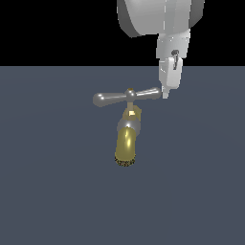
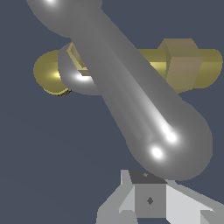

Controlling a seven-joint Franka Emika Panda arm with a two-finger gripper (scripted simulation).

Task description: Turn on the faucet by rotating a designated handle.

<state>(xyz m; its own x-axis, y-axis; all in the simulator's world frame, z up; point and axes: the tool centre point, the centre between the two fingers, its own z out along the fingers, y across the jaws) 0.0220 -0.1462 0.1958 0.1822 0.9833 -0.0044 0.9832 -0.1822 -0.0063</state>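
Faucet (image 1: 126,143) lies mid-counter (image 1: 48,191), brass spout pointing toward the viewer; handle (image 1: 127,96) crosses its top horizontally, w/ knobbed arms to either side. Gripper (image 1: 166,94) hangs at the knob on the exterior view's right, touching or just beside it. Finger spacing can't be told; wrist view shows the knob (image 2: 175,144) close-up.

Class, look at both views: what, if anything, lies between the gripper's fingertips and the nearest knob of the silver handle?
Nothing. In the wrist view the gripper sits right beside the handle knob; the exterior view agrees.
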